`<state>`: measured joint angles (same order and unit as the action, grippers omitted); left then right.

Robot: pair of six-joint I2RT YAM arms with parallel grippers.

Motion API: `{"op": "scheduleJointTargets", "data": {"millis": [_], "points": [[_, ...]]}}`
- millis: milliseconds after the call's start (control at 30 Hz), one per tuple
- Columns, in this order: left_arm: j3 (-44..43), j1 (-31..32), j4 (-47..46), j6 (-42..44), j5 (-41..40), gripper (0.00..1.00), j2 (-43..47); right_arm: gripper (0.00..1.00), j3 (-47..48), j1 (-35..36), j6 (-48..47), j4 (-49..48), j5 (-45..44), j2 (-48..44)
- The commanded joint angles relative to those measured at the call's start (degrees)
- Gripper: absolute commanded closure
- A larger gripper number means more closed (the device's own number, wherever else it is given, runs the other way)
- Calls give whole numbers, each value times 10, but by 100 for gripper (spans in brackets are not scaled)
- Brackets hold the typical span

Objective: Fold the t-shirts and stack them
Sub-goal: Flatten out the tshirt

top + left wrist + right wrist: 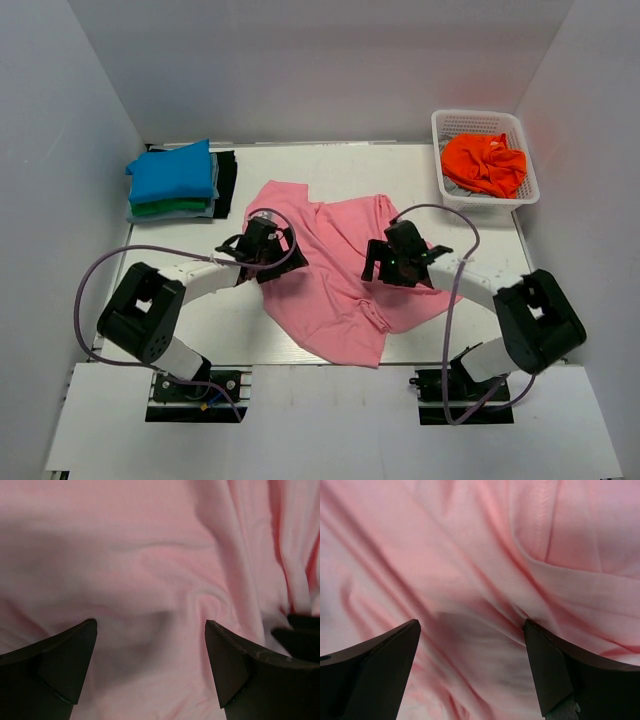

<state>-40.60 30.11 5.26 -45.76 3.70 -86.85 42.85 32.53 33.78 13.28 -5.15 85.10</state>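
Note:
A light pink t-shirt [335,280] lies spread and wrinkled across the middle of the table. My left gripper [268,243] is over its left part, jaws open, pink cloth [150,580] filling the view between the fingers. My right gripper [385,262] is over its right part, jaws open above folds of the pink cloth [485,580]. Neither holds anything. A bright blue folded shirt [172,172] lies on a green one [170,209] at the back left. An orange shirt [484,163] lies crumpled in the basket.
A white lattice basket [450,125] stands at the back right corner. A dark cloth [228,180] lies beside the folded stack. White walls close the table on three sides. The arm bases stand at the near edge.

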Motion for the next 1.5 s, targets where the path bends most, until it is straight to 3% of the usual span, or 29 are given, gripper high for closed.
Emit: {"op": "scheduleJointTargets", "data": {"millis": [0, 33, 133, 300, 467, 600, 733, 900, 1200, 1467], "points": [[-9, -18, 132, -1, -112, 0, -27, 10, -77, 19, 27, -13, 117, -25], [-15, -23, 155, -6, -154, 0, -27, 10, -89, 24, 32, -10, 117, -34], [-30, -56, 193, 1, -179, 0, -27, 12, -109, 49, 32, 8, 125, -80], [-61, -119, 179, 36, -148, 0, -80, 12, -116, 89, 43, 13, 140, -144], [-158, -131, 230, 82, -164, 0, -108, 10, -96, 101, 46, 40, 95, -152], [-164, -119, 208, 152, -124, 0, -12, 10, 4, 97, 19, 106, -65, -138], [-150, -119, 166, 166, -84, 0, 77, 10, 74, 90, 13, 149, -208, -122], [-180, -119, 146, 182, -38, 0, 45, 10, 148, 61, 9, 176, -286, -71], [-276, -126, 132, 202, -14, 0, -163, 10, 208, -35, -60, 143, -250, 95], [-271, -126, 153, 202, -53, 0, -236, 10, 197, -99, -91, 104, -160, 156]]}}
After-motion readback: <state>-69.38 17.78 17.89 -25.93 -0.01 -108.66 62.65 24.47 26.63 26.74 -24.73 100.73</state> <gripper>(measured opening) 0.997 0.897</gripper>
